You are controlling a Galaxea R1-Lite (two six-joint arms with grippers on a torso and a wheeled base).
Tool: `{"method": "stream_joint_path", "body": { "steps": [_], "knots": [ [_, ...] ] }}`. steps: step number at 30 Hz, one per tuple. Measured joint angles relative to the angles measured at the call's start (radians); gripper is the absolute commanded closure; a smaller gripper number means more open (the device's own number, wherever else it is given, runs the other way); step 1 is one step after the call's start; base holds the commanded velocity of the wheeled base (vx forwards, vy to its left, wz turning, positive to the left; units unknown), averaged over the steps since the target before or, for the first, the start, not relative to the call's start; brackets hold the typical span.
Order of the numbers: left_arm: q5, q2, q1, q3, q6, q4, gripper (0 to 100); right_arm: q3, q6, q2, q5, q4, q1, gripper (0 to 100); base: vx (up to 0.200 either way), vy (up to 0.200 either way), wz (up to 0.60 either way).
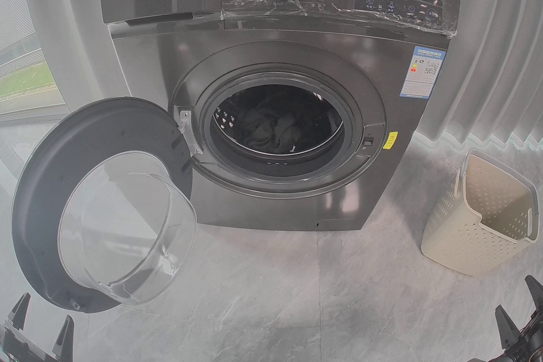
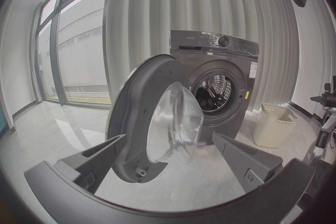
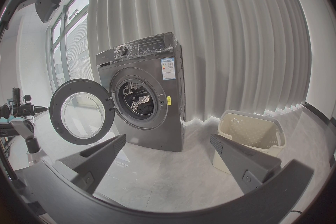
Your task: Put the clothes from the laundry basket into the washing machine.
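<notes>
Left hand [image 1: 45, 312], right hand [image 1: 516, 295] spread; one washing machine [image 1: 148, 59], one basket [image 1: 452, 244].

My head camera looks down, close, at the washing machine [image 1: 271, 49]. My 2 wrist cameras sit low, farther back, facing it from either side; all 3 share its door [image 1: 104, 205] and the laundry basket [image 1: 452, 236].

left hand [image 2: 168, 136]: dark grey, wedge-shaped | right hand [image 3: 167, 137]: dark grey, base screw [image 3: 249, 176]
</notes>
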Motion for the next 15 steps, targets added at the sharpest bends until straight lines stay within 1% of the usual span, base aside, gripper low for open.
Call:
{"method": "stream_joint_path", "body": {
  "steps": [12,15],
  "knots": [
    [0.000,0.000,0.000,0.000,0.000,0.000,0,0.000,0.000,0.000,0.000,0.000,0.000,0,0.000,0.200,0.00],
    [0.000,0.000,0.000,0.000,0.000,0.000,0,0.000,0.000,0.000,0.000,0.000,0.000,0,0.000,0.000,0.00]
  ]
}}
